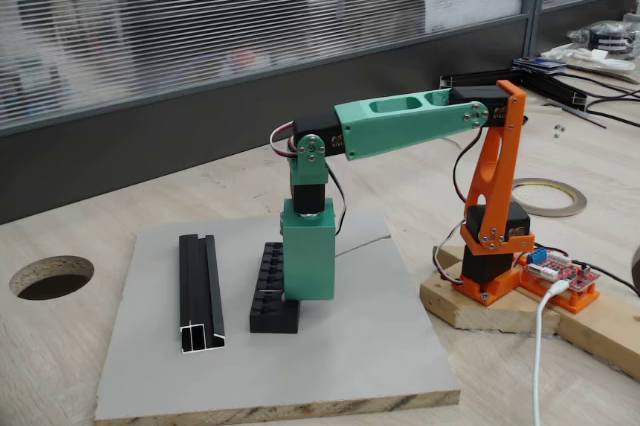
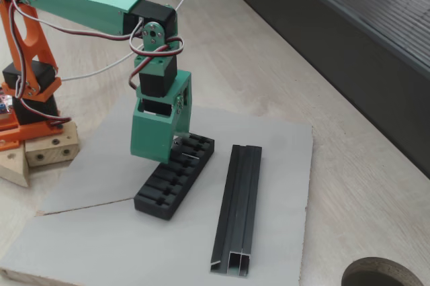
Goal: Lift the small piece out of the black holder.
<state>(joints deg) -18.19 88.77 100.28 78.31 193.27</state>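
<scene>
The black holder [image 1: 270,286] [image 2: 176,176], a ribbed block, lies on a grey board [image 1: 380,346] [image 2: 282,158]. My gripper [image 1: 307,291] [image 2: 156,155], a boxy green end piece, points straight down onto the holder near one end, and its lower edge meets the ribs. A thin silvery sliver, the small piece [image 2: 191,156], lies in a slot just beside the gripper's lower edge in a fixed view. The green housing hides the fingertips, so whether they hold anything is unclear.
A long black channel profile [image 1: 200,291] [image 2: 238,212] lies parallel to the holder on the board. A thin cut in the board runs behind the gripper. The table has a round hole [image 1: 50,276] [image 2: 383,276]. A tape roll [image 1: 548,196] lies behind the orange arm base [image 1: 490,246].
</scene>
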